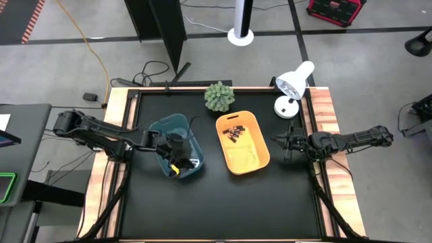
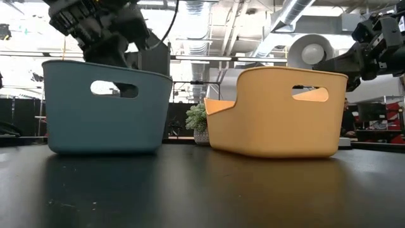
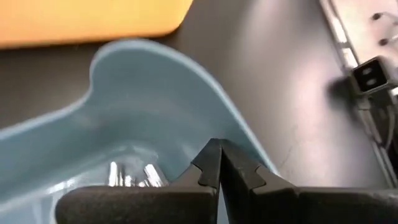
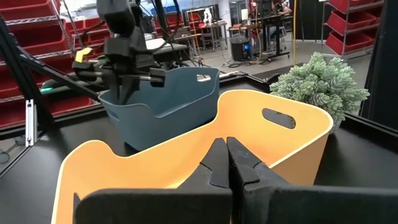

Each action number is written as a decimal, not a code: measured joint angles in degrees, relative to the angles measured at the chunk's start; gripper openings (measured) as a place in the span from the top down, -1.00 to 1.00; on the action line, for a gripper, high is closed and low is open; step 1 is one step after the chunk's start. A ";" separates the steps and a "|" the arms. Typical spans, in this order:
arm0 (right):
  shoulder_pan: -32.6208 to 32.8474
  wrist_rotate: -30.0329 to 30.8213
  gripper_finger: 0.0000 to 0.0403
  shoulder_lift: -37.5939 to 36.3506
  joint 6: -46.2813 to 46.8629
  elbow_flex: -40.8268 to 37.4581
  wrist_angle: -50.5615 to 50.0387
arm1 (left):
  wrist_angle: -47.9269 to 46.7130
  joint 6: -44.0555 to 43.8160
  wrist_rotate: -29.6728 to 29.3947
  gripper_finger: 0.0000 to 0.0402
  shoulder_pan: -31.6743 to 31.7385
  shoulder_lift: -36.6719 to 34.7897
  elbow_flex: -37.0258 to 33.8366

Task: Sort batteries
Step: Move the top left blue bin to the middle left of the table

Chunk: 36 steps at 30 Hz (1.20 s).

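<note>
Batteries (image 1: 234, 131) dark, lying in orange bin (image 1: 251, 159)'s far end | my right gripper (image 1: 279, 141) nearer, beside that bin, fingers pressed together empty | my left gripper (image 3: 219, 163) over blue bin (image 1: 160, 128), closed empty.

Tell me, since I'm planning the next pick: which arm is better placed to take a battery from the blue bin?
Left. Its end effector hangs shut over the blue bin, with silvery batteries below. The right end effector, shut, waits beside the orange bin.
</note>
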 joint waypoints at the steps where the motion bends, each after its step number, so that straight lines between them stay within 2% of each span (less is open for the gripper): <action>1: 0.00 -0.02 1.00 0.00 0.00 0.00 0.00 | 1.15 0.29 0.00 1.00 -0.37 -0.14 0.00; 3: 0.00 -0.02 1.00 0.01 0.00 0.00 0.00 | 3.13 0.49 -1.43 1.00 -1.06 -1.08 0.00; 7: 0.00 -0.02 1.00 0.00 0.05 0.00 -0.02 | 4.10 1.91 -8.05 0.97 -2.27 -4.84 0.97; 11: 0.00 -0.02 1.00 0.02 0.11 0.00 -0.40 | -1.94 2.28 -12.07 0.86 -3.14 -10.84 4.33; 13: 0.00 -0.02 1.00 0.00 0.11 0.00 -0.40 | -10.24 -0.60 -18.70 0.82 -4.14 -14.53 7.01; 17: 0.00 -0.02 1.00 0.00 1.31 0.02 -1.18 | -28.42 -12.32 -39.68 0.85 -7.97 -21.09 9.66; 19: 0.04 -0.02 1.00 0.02 1.50 0.11 -1.95 | -35.70 -18.67 -45.01 0.92 -9.40 -23.63 9.36; 23: 0.04 -0.02 1.00 0.02 1.62 0.17 -2.31 | -49.79 -30.55 -51.21 0.98 -9.36 -25.27 8.20; 26: 0.06 -0.02 1.00 0.02 1.62 0.17 -2.27 | -56.94 -36.53 -54.09 0.99 -7.81 -25.29 7.32; 32: 0.06 -0.02 1.00 0.00 1.62 0.15 -1.86 | -60.77 -38.05 -55.91 1.00 -2.85 -25.25 5.52; 36: 0.07 -0.02 1.00 0.00 1.67 0.12 -1.81 | -59.02 -37.18 -55.53 1.00 2.18 -25.14 3.28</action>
